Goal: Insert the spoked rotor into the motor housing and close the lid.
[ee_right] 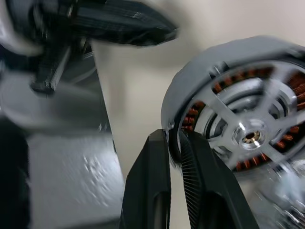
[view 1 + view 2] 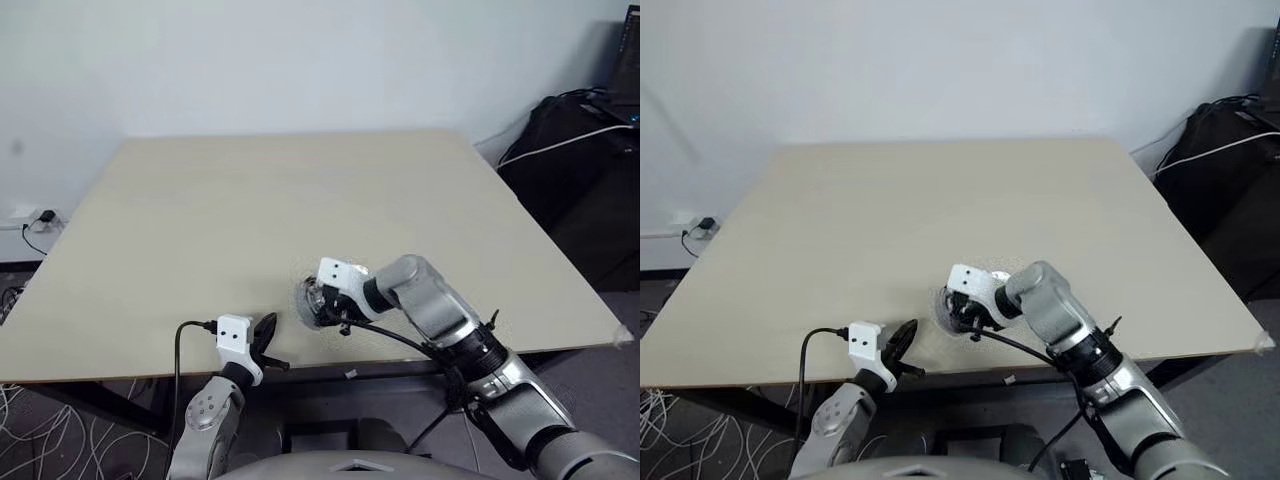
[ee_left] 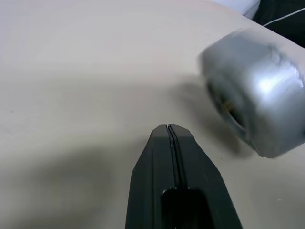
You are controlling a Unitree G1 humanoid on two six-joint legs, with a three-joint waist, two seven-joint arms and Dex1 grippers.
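Observation:
My right gripper (image 1: 172, 134) is shut on the grey rim of the spoked rotor (image 1: 248, 136), one finger outside the rim and one on its face. Copper windings of the motor housing (image 1: 193, 117) show through the gaps between the silver spokes, so the two hang together as one round unit (image 2: 308, 302). It is tipped on edge just above the table (image 2: 250, 200), near the front. My left gripper (image 2: 268, 332) is shut and empty, to the left of the unit and close to the front edge; its fingers (image 3: 169, 143) point at the blurred grey unit (image 3: 257, 105). The lid is out of view.
The beige table stretches far ahead and to both sides of the grippers. Black bags with a white cable (image 2: 585, 140) stand on the floor to the right. Loose cables and a wall socket (image 2: 40, 218) lie at the left, off the table.

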